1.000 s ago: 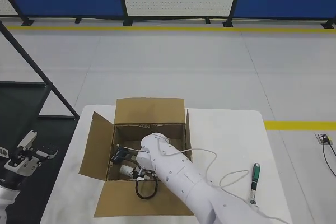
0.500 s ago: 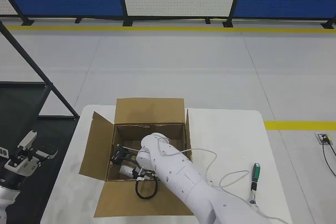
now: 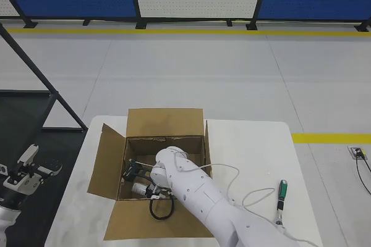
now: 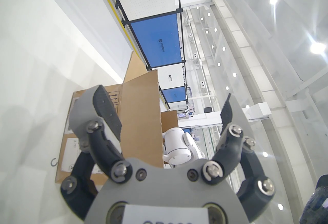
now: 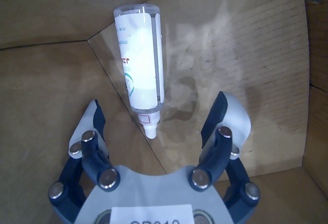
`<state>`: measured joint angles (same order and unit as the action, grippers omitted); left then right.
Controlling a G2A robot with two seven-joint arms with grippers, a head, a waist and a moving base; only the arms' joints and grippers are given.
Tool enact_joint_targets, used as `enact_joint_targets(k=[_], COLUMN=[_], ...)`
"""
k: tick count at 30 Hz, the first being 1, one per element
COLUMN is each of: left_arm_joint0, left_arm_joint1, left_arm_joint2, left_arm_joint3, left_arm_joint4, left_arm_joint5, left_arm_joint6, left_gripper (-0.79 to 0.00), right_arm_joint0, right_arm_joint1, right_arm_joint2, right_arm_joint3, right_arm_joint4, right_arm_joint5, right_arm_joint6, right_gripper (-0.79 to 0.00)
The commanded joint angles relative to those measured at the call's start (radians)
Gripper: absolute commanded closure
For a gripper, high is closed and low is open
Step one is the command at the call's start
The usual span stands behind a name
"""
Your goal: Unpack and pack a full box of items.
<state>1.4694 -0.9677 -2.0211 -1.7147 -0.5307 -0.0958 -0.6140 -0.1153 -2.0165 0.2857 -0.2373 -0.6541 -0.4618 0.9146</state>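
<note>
Two tools are spread and hold nothing: the left tool [image 3: 38, 160] hangs off the left edge of the white surface [image 3: 253, 154], apart from the open cardboard box [image 3: 164, 122]. Down inside the box, the right tool [image 5: 159, 101] sits over a clear, white-labelled bottle [image 5: 139, 60] lying on the box floor, its nozzle between the parted fingers, untouched. Farther right, a green-handled screwdriver [image 3: 281, 199] lies on the surface.

Right arm [image 3: 195, 194]: white rounded shell w/ thin white cable [image 3: 235, 170]. Left gripper [image 4: 164, 96] & right gripper [image 5: 159, 103]: grey plates, dk-blue links, silver screws, blk pads.
</note>
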Motion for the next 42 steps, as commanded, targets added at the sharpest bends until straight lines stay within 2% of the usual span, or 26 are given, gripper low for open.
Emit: enact_joint_targets(k=[1,9,10,11,12,13,16,18,22,26,35,42], left_arm_joint0=[0.004,0.014,0.017,0.019,0.022,0.024,0.031,0.035,0.040,0.042,0.043,0.047], left_arm_joint1=[-0.001,-0.003,-0.003,-0.004,-0.004,-0.005,-0.006,-0.007,-0.009,-0.010,-0.013,-0.014], left_arm_joint2=[0.003,-0.001,-0.002,-0.004,-0.006,-0.007,-0.011,-0.013,-0.016,-0.017,-0.018,-0.019], left_arm_joint3=[-0.006,-0.025,-0.024,-0.024,-0.024,-0.025,-0.028,-0.030,-0.032,-0.034,-0.035,-0.039], left_arm_joint4=[0.001,0.003,0.003,0.002,0.000,-0.001,-0.004,-0.006,-0.008,-0.008,-0.008,-0.007], left_arm_joint5=[-0.002,-0.009,-0.010,-0.011,-0.012,-0.014,-0.016,-0.016,-0.019,-0.022,-0.030,-0.034], left_arm_joint6=[-0.001,0.003,0.005,0.006,0.008,0.009,0.014,0.017,0.020,0.020,0.019,0.014], left_gripper=[-0.785,-0.785,-0.785,-0.785,-0.785,-0.785,-0.785,-0.785,-0.785,-0.785,-0.785,-0.785], right_arm_joint0=[-0.015,-0.059,-0.062,-0.064,-0.065,-0.065,-0.064,-0.064,-0.060,-0.057,-0.031,0.001], right_arm_joint1=[0.007,0.014,0.015,0.015,0.015,0.015,0.015,0.015,0.017,0.020,0.036,0.066], right_arm_joint2=[-0.004,-0.014,-0.014,-0.013,-0.011,-0.009,-0.003,0.001,0.010,0.019,0.050,0.076], right_arm_joint3=[-0.013,-0.055,-0.055,-0.055,-0.054,-0.053,-0.048,-0.049,-0.047,-0.050,-0.061,-0.114], right_arm_joint4=[-0.008,-0.072,-0.078,-0.080,-0.081,-0.082,-0.088,-0.092,-0.098,-0.108,-0.118,-0.127], right_arm_joint5=[0.008,0.073,0.077,0.079,0.078,0.079,0.086,0.090,0.090,0.093,0.098,0.032], right_arm_joint6=[-0.024,-0.076,-0.074,-0.070,-0.066,-0.063,-0.058,-0.062,-0.081,-0.098,-0.117,-0.051], right_gripper=[-0.785,-0.785,-0.711,-0.548,-0.493,-0.391,-0.320,-0.228,-0.105,-0.012,0.000,0.000])
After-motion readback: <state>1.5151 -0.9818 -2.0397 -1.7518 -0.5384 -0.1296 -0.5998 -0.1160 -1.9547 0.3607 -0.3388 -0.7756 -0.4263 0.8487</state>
